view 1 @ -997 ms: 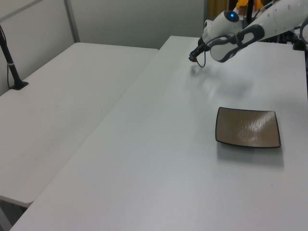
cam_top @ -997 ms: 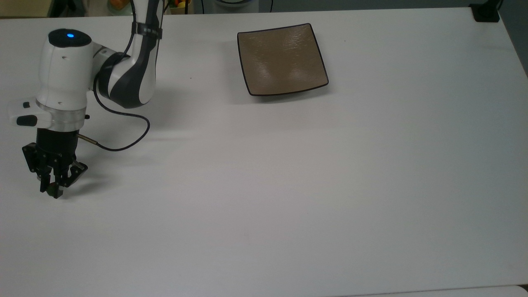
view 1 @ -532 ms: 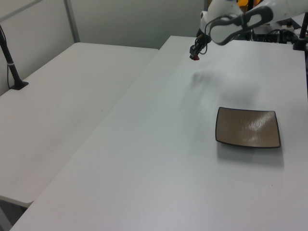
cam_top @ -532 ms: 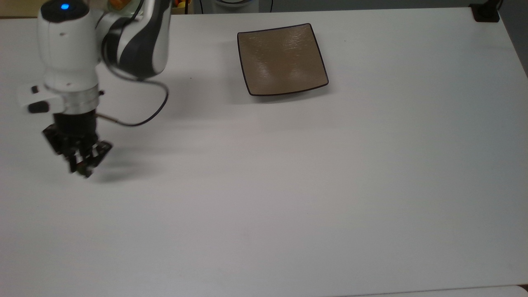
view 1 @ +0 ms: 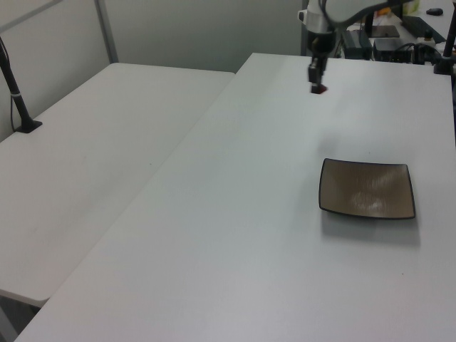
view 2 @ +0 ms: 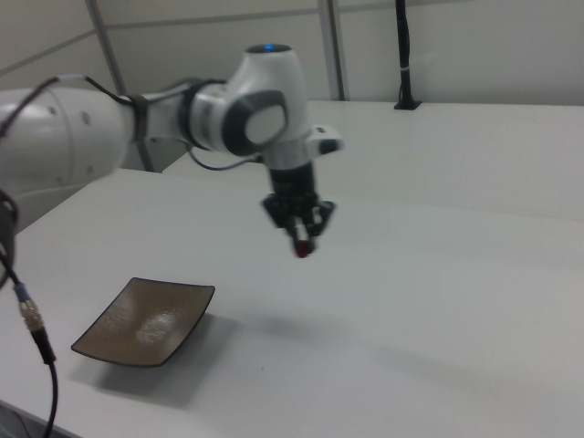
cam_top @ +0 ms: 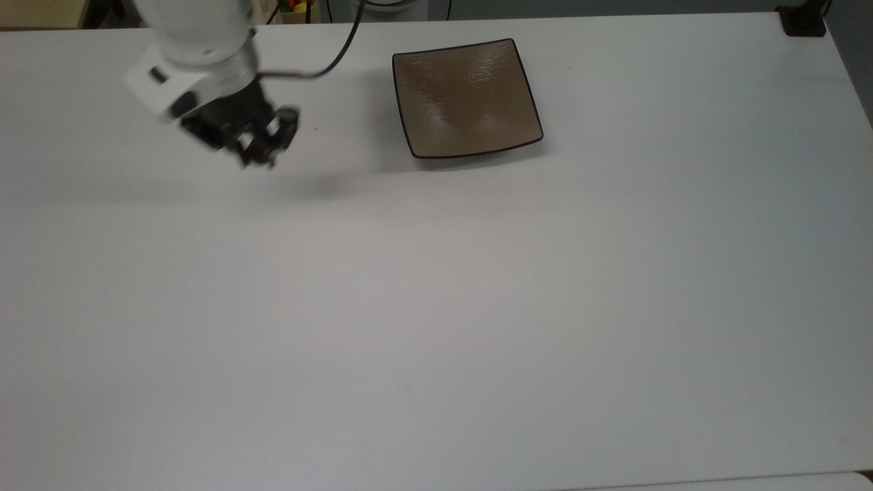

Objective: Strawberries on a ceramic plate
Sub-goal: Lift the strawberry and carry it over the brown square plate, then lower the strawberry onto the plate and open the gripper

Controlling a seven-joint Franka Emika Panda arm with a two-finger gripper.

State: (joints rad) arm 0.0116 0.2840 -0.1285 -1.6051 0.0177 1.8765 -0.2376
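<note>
Strawberries (view 2: 302, 248): one tiny red berry, pinched at the tip of the claw, riding high above the desk in the right view.
Claw (cam_top: 262, 153): closed narrow on the berry, hanging in the air well clear of the desk (cam_top: 436, 307); a faint shadow sits beneath it in the top view.
Ceramic plate (cam_top: 467, 95): square, tan-brown, bare; at about 2 o'clock from the claw in the top view, near but apart.
Step in hand: carrying the berry across to the plate, by my read.
Doing it well: keep the pinch firm, travel level, stop over the plate's middle, come down low before opening so that round berry can't roll off the upturned edge.
</note>
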